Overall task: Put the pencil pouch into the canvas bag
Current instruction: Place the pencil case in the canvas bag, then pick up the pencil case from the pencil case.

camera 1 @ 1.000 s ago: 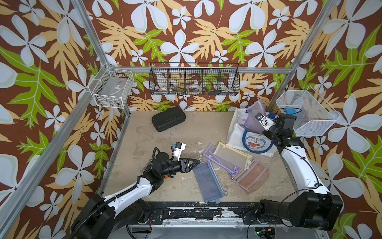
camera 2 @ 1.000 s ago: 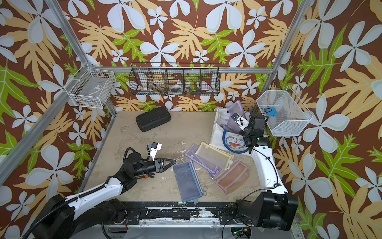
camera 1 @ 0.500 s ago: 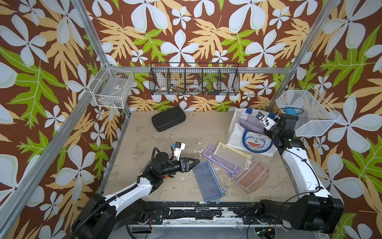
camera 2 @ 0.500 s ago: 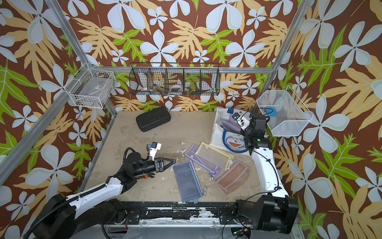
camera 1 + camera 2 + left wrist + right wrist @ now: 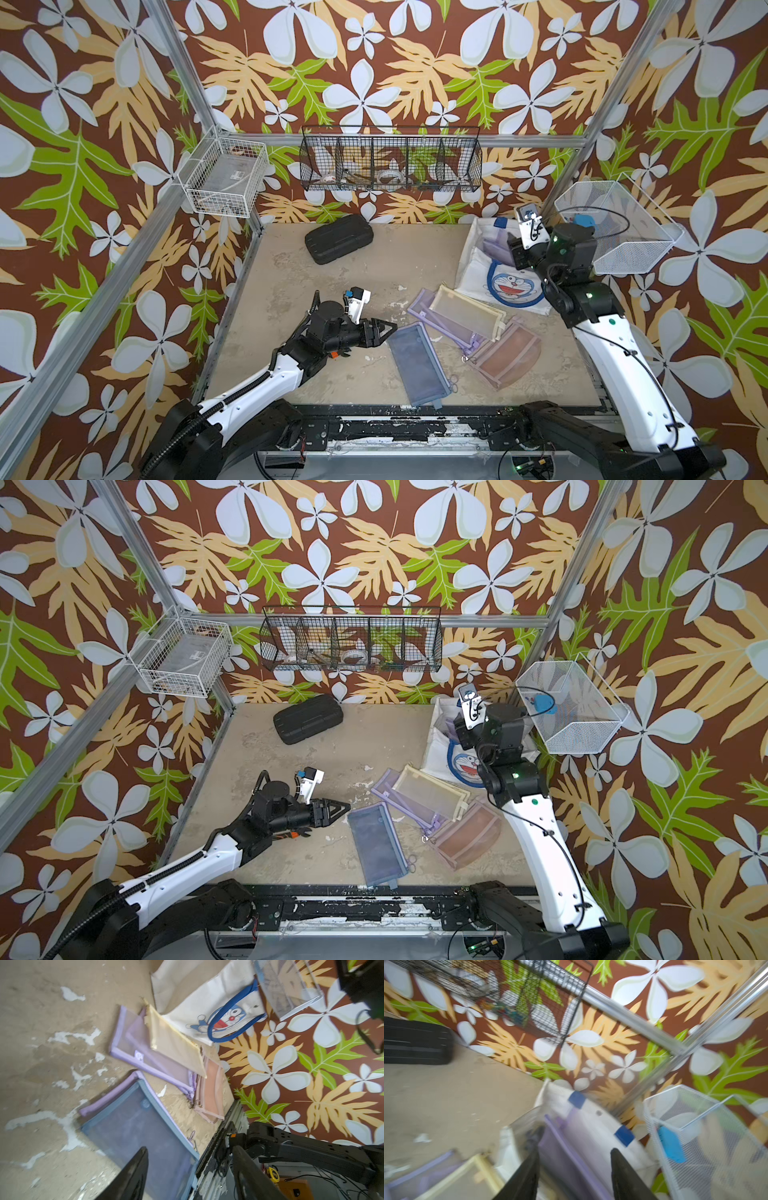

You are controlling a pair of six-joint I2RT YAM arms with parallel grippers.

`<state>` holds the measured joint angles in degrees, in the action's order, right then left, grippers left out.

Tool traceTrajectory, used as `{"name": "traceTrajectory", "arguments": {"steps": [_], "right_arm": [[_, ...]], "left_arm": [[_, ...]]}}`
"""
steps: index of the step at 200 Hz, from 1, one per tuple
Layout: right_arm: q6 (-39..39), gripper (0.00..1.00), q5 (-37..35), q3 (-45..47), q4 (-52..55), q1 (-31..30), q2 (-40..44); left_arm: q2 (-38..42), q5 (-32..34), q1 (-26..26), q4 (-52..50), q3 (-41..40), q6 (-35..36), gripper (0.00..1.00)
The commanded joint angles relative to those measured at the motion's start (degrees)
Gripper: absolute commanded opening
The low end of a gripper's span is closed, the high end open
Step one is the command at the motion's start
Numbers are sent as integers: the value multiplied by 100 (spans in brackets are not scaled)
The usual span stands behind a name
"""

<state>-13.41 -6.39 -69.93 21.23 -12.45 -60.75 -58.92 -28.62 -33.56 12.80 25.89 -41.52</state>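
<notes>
Jaws apart; sheer purple pencil pouch (image 5: 562, 1153) sits in canvas bag (image 5: 596, 1118).

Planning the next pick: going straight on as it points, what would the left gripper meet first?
Probably the blue pouch, whose near corner lies just ahead of the left gripper; height above it unclear.

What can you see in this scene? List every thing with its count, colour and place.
table: 1, tan, under everything
bag: 1, white with blue handles, table's right rear
pouch in bag: 1, purple, at the mouth
loose pouches: 4 seen, blue, purple, yellow, pink, front right
case: 1, black, rear
baskets: 3, white, black, white, on walls
left gripper: 1, black, open, by blue pouch
right gripper: 1, black, open, at bag's mouth
</notes>
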Motion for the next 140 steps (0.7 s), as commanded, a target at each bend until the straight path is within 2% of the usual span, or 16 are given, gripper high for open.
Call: {"name": "traceTrajectory", "arguments": {"steps": [1, 18, 43, 59, 80, 101, 140], "right_arm": [[1956, 60, 681, 735, 357, -821, 484], [2724, 60, 1139, 1503, 140, -1471, 633], [3695, 69, 1951, 2455, -553, -2044, 419], [4036, 73, 2399, 2938, -969, -2315, 42], [4327, 75, 2489, 3537, -1585, -2712, -419], [4595, 73, 2705, 4125, -2303, -2803, -729], [4941, 71, 2830, 4931, -3182, -2806, -642]], "left_arm": [[-20, 147, 8, -530, -256, 206, 66], [-164, 78, -50, -368, -480, 116, 66], [-476, 341, -406, -177, -573, -20, 67], [-742, 368, -660, 216, -659, -347, 67], [-1058, 681, -997, 524, -693, -683, 66], [-1347, 847, -1116, 977, -823, -1047, 63], [-2062, 850, -1223, 1898, -938, -1489, 57]]}}
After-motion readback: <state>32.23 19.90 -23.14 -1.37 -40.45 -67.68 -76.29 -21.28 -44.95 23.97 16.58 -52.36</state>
